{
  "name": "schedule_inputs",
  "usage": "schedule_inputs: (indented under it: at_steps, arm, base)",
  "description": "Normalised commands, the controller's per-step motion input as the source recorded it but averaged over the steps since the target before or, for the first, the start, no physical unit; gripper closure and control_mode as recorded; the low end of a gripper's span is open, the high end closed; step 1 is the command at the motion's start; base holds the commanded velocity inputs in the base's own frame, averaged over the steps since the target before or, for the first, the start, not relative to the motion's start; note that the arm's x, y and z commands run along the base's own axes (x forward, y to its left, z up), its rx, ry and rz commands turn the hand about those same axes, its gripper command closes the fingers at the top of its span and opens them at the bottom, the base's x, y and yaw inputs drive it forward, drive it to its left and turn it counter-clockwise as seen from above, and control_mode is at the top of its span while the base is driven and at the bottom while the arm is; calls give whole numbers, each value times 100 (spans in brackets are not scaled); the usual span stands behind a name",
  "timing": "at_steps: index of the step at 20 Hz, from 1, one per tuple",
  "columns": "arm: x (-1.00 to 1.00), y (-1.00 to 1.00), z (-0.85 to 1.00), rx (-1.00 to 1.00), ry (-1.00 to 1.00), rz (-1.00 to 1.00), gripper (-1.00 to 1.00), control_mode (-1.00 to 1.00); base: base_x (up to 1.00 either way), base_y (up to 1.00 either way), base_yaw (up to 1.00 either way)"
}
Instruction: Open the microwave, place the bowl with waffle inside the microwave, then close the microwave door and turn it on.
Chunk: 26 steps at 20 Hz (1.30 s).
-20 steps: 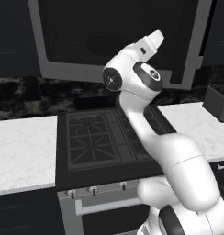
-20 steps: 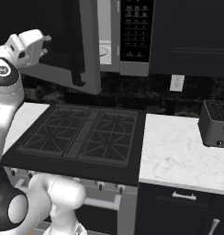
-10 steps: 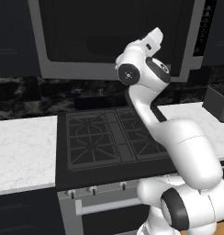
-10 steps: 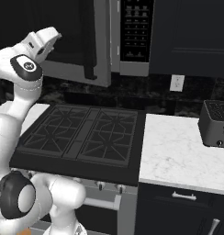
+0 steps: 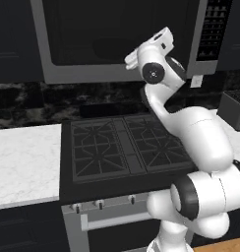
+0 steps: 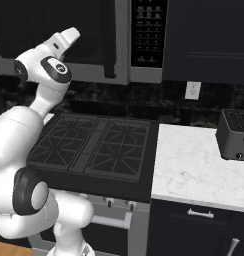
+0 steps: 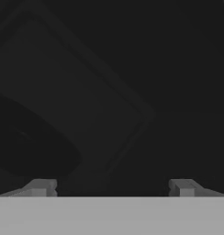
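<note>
The microwave [image 5: 198, 54] hangs above the stove, its black button panel [image 6: 149, 30] at the right. The microwave door [image 5: 92, 29] lies flush or nearly flush with the front, and its black bar handle [image 6: 110, 40] stands upright beside the panel. My gripper [image 5: 164, 35] is raised against the door's dark glass [image 7: 109, 92], jaws open with nothing between them. The fingertips [image 7: 40, 186] sit very close to the pane. The bowl with waffle is hidden; only a dim rounded dark shape [image 7: 31, 147] shows behind the glass, too dark to identify.
A black gas cooktop [image 5: 122, 147] lies below the microwave. White marble counter flanks it at the left [image 5: 23, 162] and the right [image 6: 194, 165]. A dark toaster [image 6: 236, 132] stands on the right counter, with a wall outlet [image 6: 192, 90] behind it.
The microwave door has swung from ajar to closed against the front, and my hand has followed it in toward the glass. The jaws have stayed open.
</note>
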Motion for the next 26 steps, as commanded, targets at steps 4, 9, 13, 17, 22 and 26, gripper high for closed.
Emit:
schedule_inputs:
  at_steps: [4, 9, 13, 17, 22, 26]
  arm:
    - [62, -16, 0, 3, 0, 20, -100, -100]
    - [48, -24, 0, 1, 4, 21, -100, -100]
    - [50, -14, 2, 0, 13, 21, -100, -100]
    - [61, -9, 24, -1, 31, 15, -100, -100]
    - [87, 0, 38, -9, 58, 3, -100, -100]
    - [28, -24, 11, -4, 51, 0, -100, -100]
  base:
    - [0, 0, 0]
    - [0, 0, 0]
    - [0, 0, 0]
    - [0, 0, 0]
    - [0, 0, 0]
    - [0, 0, 0]
